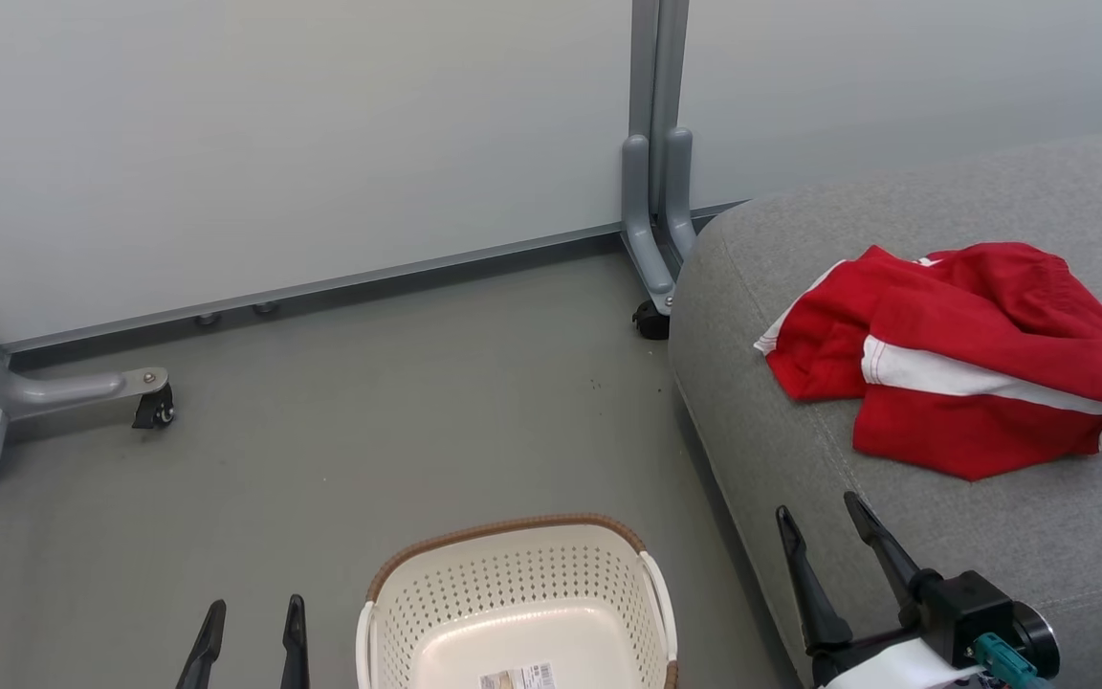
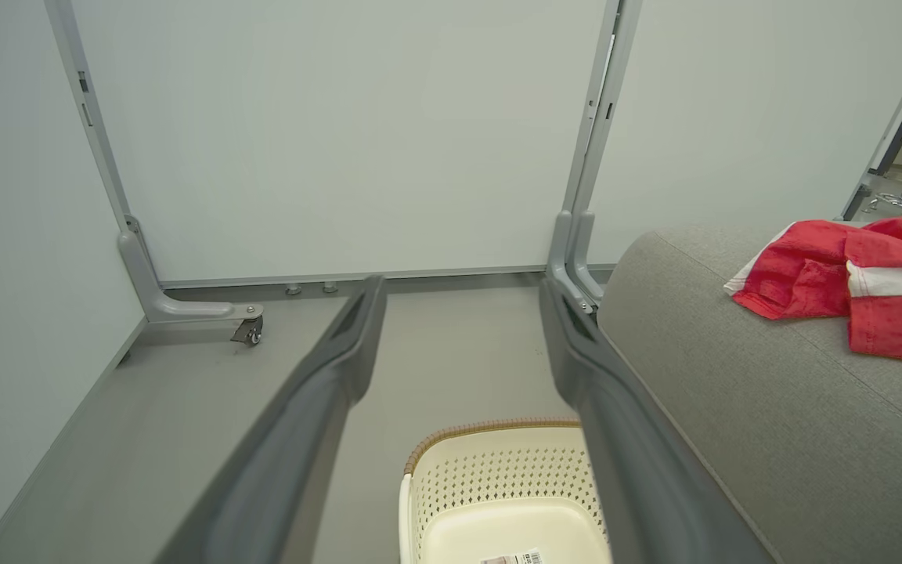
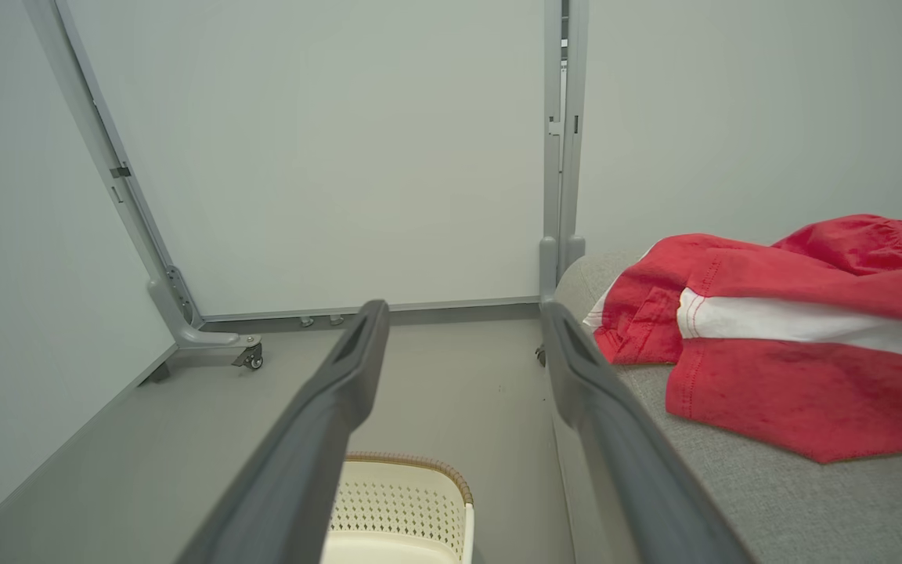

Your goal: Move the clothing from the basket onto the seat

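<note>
The red clothing (image 1: pixel 962 359) is lying in a crumpled heap on the grey seat (image 1: pixel 991 555). It is sitting on the right side of the head view, a little above the middle. A white stripe (image 1: pixel 972 380) is running across it. The seat is taking up the right side of that view, from the bottom corner up to the right edge.

The basket (image 1: pixel 513 588) is standing on the grey floor (image 1: pixel 369 450) at the bottom middle, just left of the seat's edge. A sticker (image 1: pixel 517 677) is showing on its inside bottom.

The left claw (image 1: pixel 257 603) is poking up at the lower left, near the basket's left side. Its two fingers are standing apart and are holding nothing.

The right claw (image 1: pixel 817 505) is poking up at the lower right, over the near edge of the seat. Its two fingers are standing apart too, with nothing between them. They are pointing up toward the clothing but are not touching it.

Pale wall panels (image 1: pixel 274 144) are standing across the top. A small black wheel (image 1: pixel 157 410) is sitting under a grey leg at the middle left.
</note>
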Controlling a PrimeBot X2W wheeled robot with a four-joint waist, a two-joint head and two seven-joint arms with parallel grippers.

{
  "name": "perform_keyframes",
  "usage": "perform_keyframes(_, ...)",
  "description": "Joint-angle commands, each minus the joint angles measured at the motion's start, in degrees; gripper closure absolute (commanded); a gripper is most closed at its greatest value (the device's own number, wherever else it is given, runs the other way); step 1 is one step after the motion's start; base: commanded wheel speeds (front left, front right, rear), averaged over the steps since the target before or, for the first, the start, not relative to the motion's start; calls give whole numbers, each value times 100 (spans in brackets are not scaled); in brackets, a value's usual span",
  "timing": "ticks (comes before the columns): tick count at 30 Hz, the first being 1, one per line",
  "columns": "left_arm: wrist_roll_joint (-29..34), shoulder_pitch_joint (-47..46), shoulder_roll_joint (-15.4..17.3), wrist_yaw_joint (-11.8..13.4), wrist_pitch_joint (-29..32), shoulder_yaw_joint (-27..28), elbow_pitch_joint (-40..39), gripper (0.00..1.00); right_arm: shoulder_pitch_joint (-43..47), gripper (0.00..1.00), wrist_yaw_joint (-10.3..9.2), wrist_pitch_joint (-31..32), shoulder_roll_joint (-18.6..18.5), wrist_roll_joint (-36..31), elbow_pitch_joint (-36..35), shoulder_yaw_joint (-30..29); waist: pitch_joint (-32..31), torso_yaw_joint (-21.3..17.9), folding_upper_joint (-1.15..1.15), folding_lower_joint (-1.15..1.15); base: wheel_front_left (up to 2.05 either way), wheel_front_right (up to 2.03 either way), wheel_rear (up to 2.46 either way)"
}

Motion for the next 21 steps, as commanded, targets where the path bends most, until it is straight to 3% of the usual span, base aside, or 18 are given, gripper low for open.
perform_keyframes(1,-78,46,-1,-31,-13,13,17,0,35,0,-10,-19,-18,47,20,-30,11,5,0,0,0,0,0)
perform_keyframes(11,-99,0,-1,-31,-13,13,7,0,13,0,-10,-19,-17,95,16,13,45,8,0,0,0,0,0)
perform_keyframes(12,-96,-1,-2,0,0,4,16,100,1,100,0,0,0,81,26,9,46,8,0,0,0,0,0)
perform_keyframes(15,-107,3,-13,2,10,-18,169,100,56,100,0,8,8,86,168,11,48,8,0,0,0,0,0)
perform_keyframes(21,-809,-156,25,20,135,-12,202,100,-17,100,0,124,-38,839,161,-49,74,26,0,0,0,0,0)
